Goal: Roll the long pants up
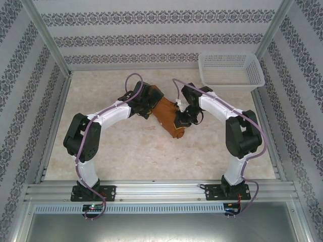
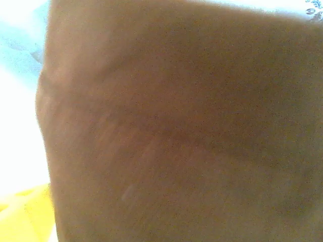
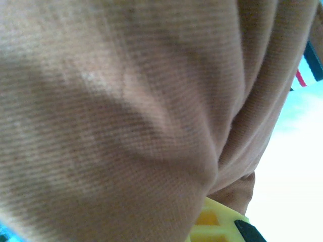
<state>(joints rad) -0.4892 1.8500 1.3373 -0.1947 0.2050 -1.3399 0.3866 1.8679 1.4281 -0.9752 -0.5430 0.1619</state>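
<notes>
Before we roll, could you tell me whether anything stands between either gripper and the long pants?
Nothing visible does: the left gripper and right gripper are both at the long pants; the basket sits well apart.

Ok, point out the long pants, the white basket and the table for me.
long pants (image 1: 163, 115), top external view, on the bunched brown fabric.
white basket (image 1: 232, 84), top external view, on its near wall.
table (image 1: 131, 151), top external view, on bare pale surface.
</notes>
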